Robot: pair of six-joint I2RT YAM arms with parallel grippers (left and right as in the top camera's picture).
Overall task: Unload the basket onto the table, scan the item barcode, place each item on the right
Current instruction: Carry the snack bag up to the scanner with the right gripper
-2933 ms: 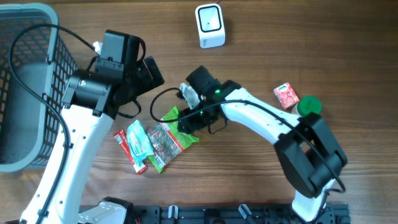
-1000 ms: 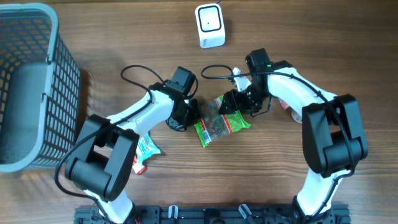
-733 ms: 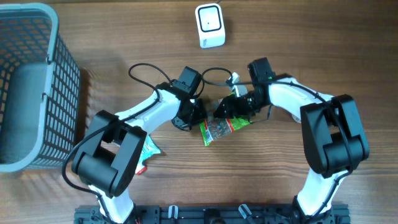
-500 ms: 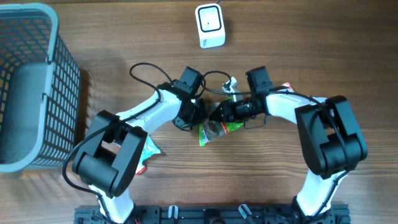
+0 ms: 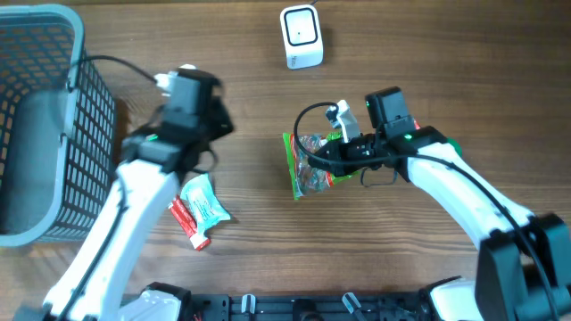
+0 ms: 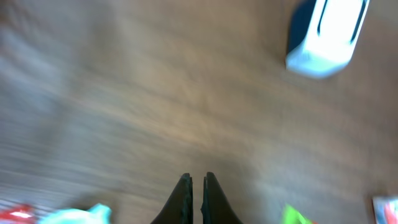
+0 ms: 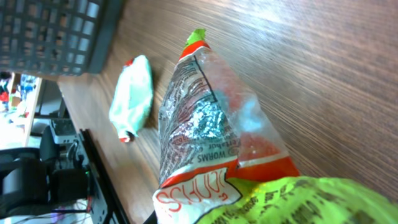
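Your right fingers [image 5: 328, 153] are pinching the bag [image 7: 199, 118] of gummy worms on the near side of the scanner [image 5: 301, 36], apart from it, and red candy shows through the bag's clear panel. Your left fingers [image 6: 185, 199] are pressed together on nothing, near-left of the scanner. The basket [image 5: 94, 134] stands far left of the scanner, showing only mesh and grey floor, and a mint pouch [image 5: 203, 203] and red pack [image 5: 186, 221] lie touching on the bench [image 5: 428, 53].
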